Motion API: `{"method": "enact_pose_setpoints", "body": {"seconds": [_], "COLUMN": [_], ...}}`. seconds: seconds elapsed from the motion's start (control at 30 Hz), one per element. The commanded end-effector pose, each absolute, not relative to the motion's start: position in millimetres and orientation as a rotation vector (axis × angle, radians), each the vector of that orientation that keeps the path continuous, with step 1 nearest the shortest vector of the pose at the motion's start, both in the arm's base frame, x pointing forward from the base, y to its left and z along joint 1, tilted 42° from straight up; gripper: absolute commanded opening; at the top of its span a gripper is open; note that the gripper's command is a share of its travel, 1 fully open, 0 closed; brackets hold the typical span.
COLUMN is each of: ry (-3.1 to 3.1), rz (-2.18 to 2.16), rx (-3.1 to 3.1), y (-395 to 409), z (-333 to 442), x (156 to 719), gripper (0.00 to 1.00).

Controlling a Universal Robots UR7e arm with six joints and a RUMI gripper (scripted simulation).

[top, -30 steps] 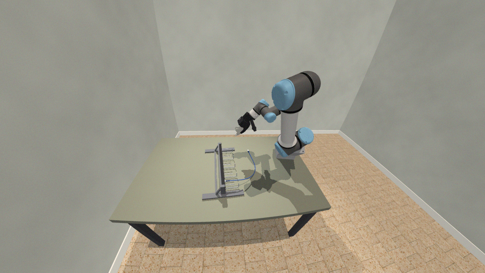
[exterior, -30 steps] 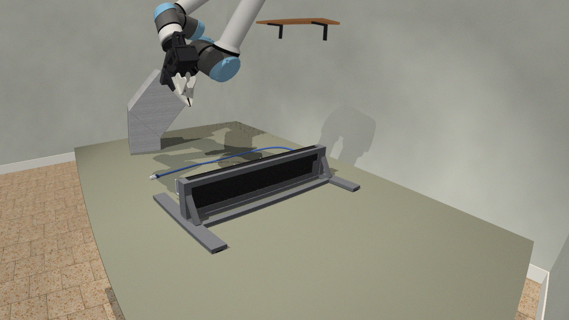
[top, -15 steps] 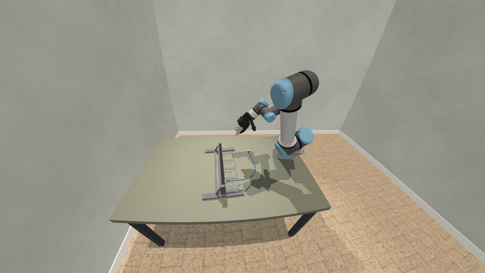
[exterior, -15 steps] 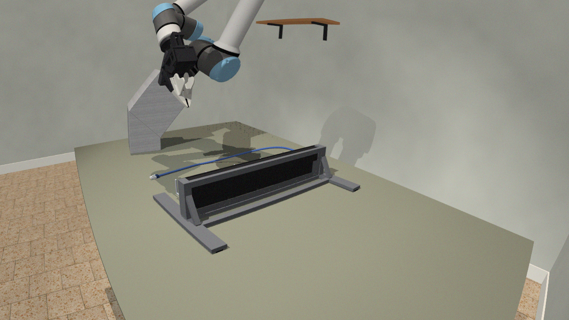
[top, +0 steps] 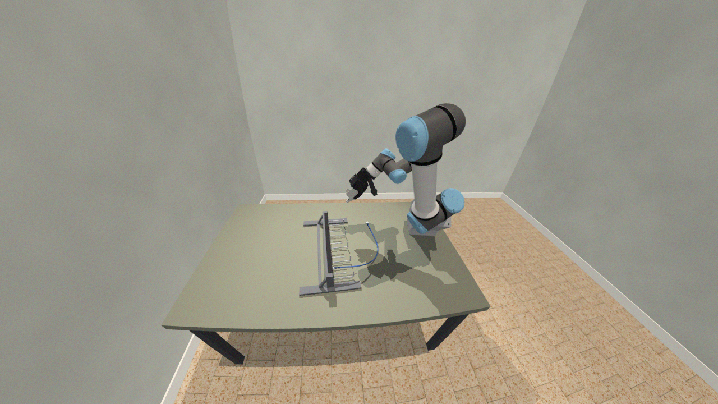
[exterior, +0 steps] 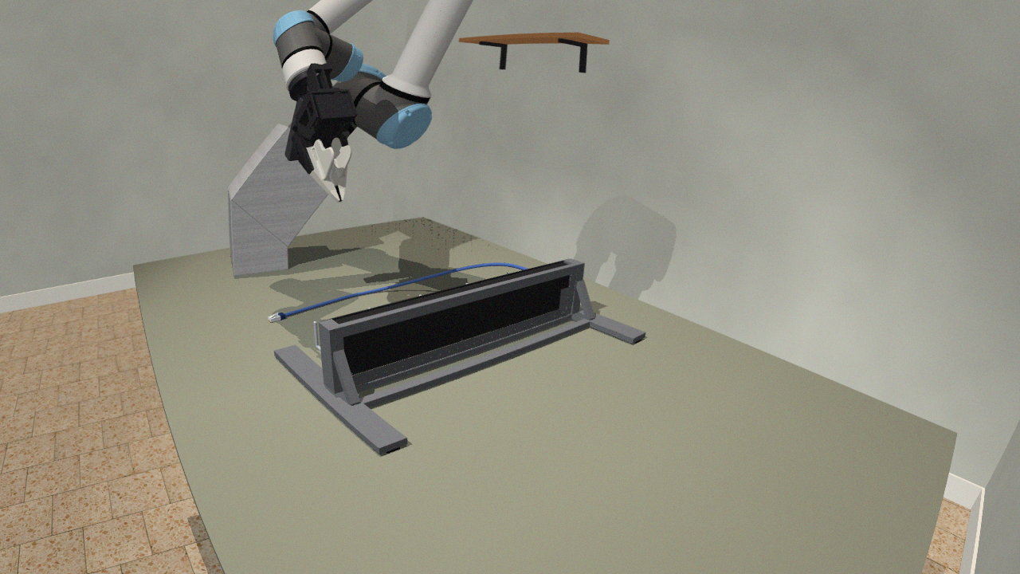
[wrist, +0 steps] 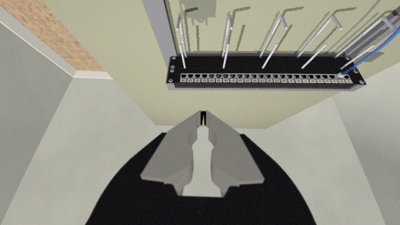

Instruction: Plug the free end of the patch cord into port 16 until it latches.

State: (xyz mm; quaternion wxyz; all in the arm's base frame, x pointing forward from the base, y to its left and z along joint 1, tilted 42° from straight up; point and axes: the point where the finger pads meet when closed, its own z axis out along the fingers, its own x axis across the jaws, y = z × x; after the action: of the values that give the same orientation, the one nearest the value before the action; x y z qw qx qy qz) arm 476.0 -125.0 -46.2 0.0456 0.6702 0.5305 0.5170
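The cord's free plug (top: 367, 223) (exterior: 274, 317) lies on the table (top: 261, 281) (exterior: 570, 442), at two o'clock from the rack (top: 327, 251) (exterior: 456, 296) (wrist: 262, 89) in the top view; gripped clip-down, it might jam and tip the rack; my pincer (top: 347, 201) (exterior: 339, 198) (wrist: 203, 112) hangs above, closed tight, holding and touching nothing.

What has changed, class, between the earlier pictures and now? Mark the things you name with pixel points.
The gripper (top: 346, 201) (exterior: 339, 199) (wrist: 203, 112) has dipped slightly, and the arm's upper joint (top: 412, 139) has shifted left in the top view. Nothing was taken hold of or let go. The blue cord (top: 377, 246) (exterior: 456, 270) (wrist: 379, 48) and rack (top: 326, 240) (exterior: 456, 297) (wrist: 160, 31) stayed put.
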Motion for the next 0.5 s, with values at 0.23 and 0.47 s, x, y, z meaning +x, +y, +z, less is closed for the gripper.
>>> {"method": "enact_pose_setpoints", "body": {"seconds": [0.23,0.47], "ry": [1.618,1.618], "rz": [1.576,1.576], "rx": [2.047,2.047], "y": [-111,-103], "z": [-60,-68], "x": [499,511], "gripper": [0.00,0.00]}}
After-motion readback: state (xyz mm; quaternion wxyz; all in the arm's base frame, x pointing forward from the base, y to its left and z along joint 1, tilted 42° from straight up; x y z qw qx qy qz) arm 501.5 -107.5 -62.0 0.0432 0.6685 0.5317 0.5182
